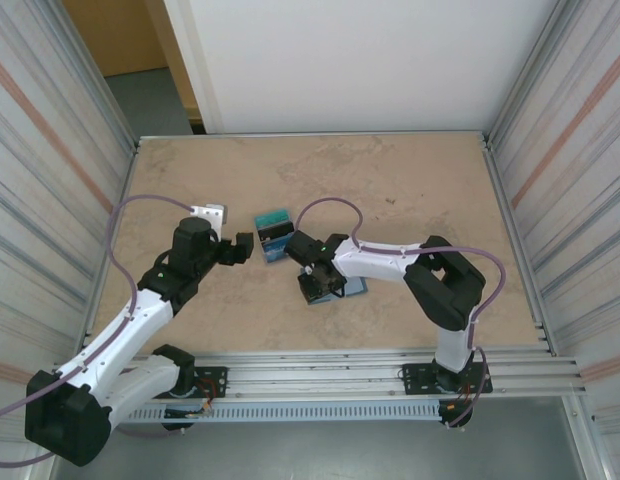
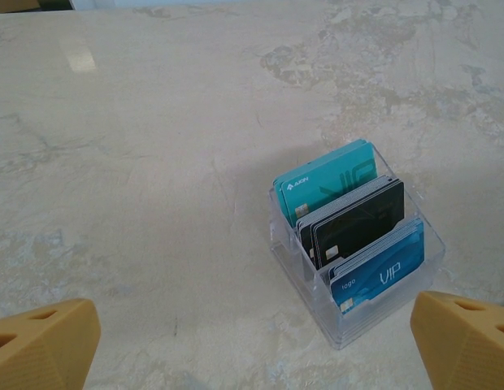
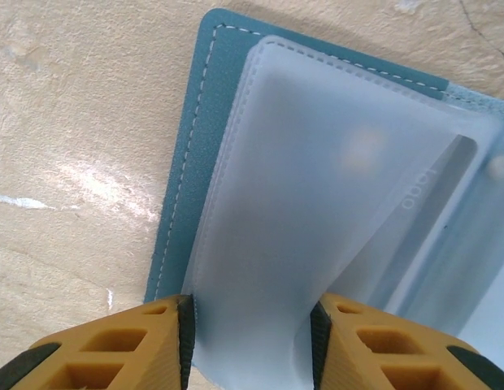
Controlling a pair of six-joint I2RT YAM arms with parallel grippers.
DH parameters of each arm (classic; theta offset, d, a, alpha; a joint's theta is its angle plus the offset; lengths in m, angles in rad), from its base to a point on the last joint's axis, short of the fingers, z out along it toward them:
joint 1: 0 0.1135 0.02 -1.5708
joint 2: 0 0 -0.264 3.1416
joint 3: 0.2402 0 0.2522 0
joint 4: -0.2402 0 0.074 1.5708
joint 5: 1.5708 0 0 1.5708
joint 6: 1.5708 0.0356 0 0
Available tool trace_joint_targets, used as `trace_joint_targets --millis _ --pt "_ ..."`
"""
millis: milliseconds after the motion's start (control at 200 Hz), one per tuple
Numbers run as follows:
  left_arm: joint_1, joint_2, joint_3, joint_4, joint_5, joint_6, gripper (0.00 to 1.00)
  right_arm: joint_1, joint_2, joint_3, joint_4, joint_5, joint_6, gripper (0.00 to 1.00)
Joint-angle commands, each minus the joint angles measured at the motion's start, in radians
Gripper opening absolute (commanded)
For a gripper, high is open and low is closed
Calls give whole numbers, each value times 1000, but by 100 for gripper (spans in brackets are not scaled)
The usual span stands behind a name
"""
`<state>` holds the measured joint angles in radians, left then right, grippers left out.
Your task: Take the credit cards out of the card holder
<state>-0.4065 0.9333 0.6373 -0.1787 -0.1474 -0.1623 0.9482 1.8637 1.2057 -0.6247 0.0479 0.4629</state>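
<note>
Table [image 1: 410, 190]: beige, marbled, smooth. A light wallet can skate on it under a sideways pull.
Card holder [image 3: 183, 162]: steel-blue bifold wallet, soft and grained, with white stitching. It lies open and flat near the table's middle, under the right arm.
Clear tray [image 2: 359, 323]: rigid transparent plastic with three slots, standing just beside the holder.
Credit cards [image 2: 362, 218]: thin and stiff, teal, black and blue, standing on edge in the tray. Whether any are inside the holder cannot be told.
Frosted sleeve [image 3: 317, 179]: limp translucent plastic with a welded seam, bowed upward.
Right gripper [image 3: 252, 341]: part-closed, pads pinching a fold of the sleeve.
Left gripper [image 2: 252, 333]: fully spread, empty, facing the tray.
Risk: lifting by the sleeve may drag the whole holder, tear the seam, or let the slick film slip free.
</note>
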Motion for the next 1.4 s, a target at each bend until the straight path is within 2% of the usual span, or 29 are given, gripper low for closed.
trace_joint_targets --millis 0,160,536,847,1067,1393 --pt "5 -4 42 -14 28 -7 99 -22 -37 -35 24 -43 17 42" --pt "5 -15 55 -28 43 -5 99 -42 -77 -52 39 -54 24 42" --pt "5 -53 66 -42 46 -3 99 -67 -133 -65 -18 55 46 43" --pt "-4 -50 67 -48 44 -5 99 -122 -202 -133 -27 80 75 42" --pt "-81 -17 70 -56 -29 3 99 -160 -221 -177 -21 76 91 40" --pt "-228 89 76 -32 -128 5 99 -207 -229 -222 -7 72 109 31"
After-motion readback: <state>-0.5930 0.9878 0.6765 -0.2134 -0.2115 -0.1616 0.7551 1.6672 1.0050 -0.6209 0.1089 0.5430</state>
